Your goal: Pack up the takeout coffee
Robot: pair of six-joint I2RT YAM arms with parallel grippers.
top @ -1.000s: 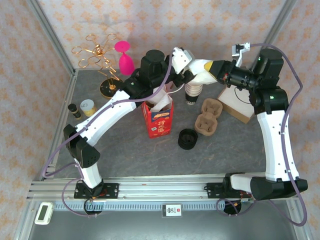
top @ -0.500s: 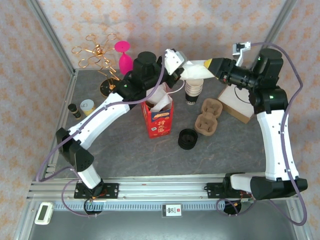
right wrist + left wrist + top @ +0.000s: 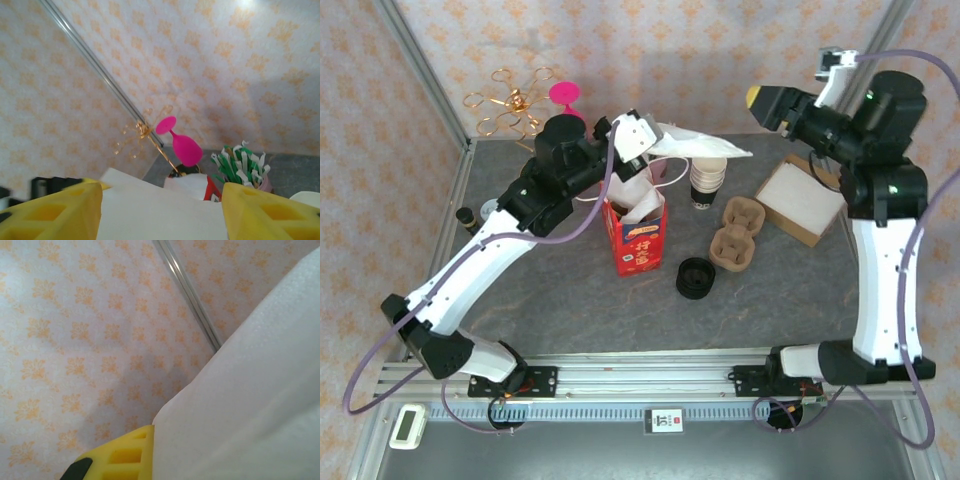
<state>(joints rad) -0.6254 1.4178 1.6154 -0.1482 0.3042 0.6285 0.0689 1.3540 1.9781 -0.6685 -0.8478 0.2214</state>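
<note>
The dark grey stone-look table [image 3: 570, 310] carries a red printed carton [image 3: 640, 240] directly under the left gripper [image 3: 642, 137], with a stack of cream-rimmed paper cups [image 3: 707, 180] to that gripper's right. On the base side of the right gripper [image 3: 760, 100] lie a brown pulp cup tray [image 3: 735, 235], a shallow cardboard box [image 3: 802, 200] and a pile of round black lids [image 3: 695, 277]. Well left of the left gripper stand a gold wire rack [image 3: 515, 110], a small dark bottle [image 3: 469, 220] and a pale-topped tin [image 3: 496, 212].

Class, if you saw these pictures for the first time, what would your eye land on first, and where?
A white bag held flat in the air by the left gripper, above the red carton mid-table. Next, the bright pink goblet at the back left beside a gold wire rack, and the right gripper, high and open at the back right.
</note>
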